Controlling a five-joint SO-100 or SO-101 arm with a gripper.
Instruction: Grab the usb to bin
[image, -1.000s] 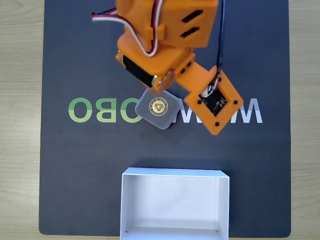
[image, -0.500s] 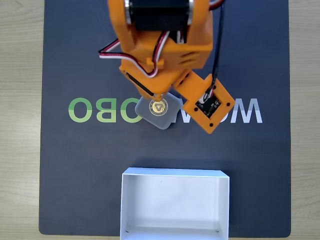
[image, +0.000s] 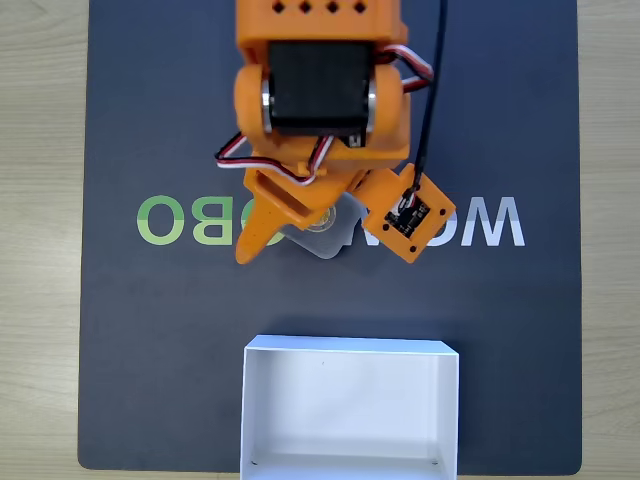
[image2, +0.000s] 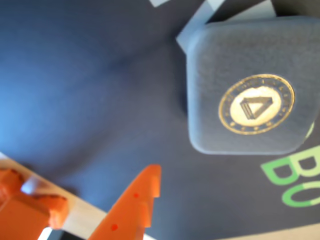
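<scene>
I have the gripper (image: 262, 232) low over the usb (image: 335, 232)
Fixed view: usb mid-frame under the arm, bin (image: 349, 350) bottom centre. Wrist view: usb (image2: 250, 92) upper right, flat on the mat (image2: 90, 90), one fingertip (image2: 145, 192) beside it; the jaws are open

A big dark blue mat (image: 150, 350) lies flat on a pale wooden table (image: 40, 250). In the fixed view the wood shows as a strip on each side of the mat and along its bottom edge. Big letters run across the middle of the mat, green ones (image: 185, 220) on the left and grey-white ones (image: 490, 222) on the right. The light is soft and even, maybe from above. In the wrist view the mat (image2: 90, 90) looks blurry.
</scene>
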